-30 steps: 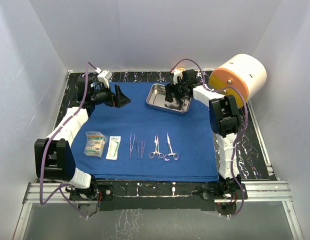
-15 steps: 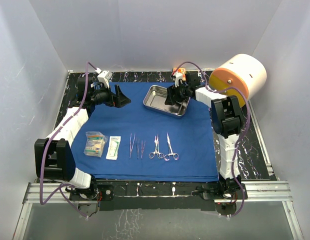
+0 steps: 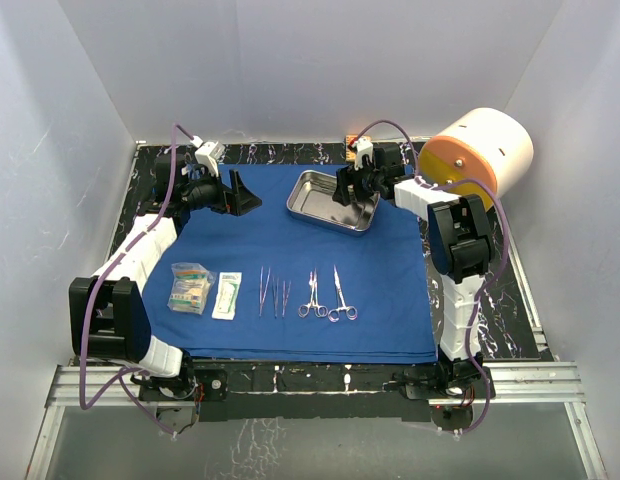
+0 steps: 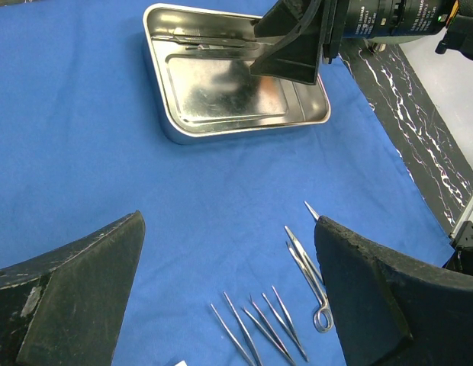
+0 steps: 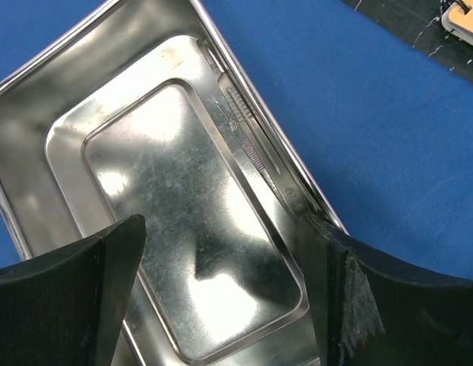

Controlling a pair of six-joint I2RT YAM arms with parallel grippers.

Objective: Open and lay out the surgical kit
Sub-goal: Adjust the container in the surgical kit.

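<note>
Tray (image 3: 312,195) of steel sits on the far part of the spread blue cloth (image 3: 390,275), the right hand (image 3: 350,192) spread wide and empty just above it. The left hand (image 3: 246,196), likewise released, hovers over the cloth's far-left; forceps (image 3: 273,292), clamps (image 3: 328,298) and packets (image 3: 190,288) line the near side.

Black marbled table (image 3: 512,300): blue cloth (image 3: 390,270) spread flat over middle; small orange box (image 3: 348,139) at far edge.
</note>
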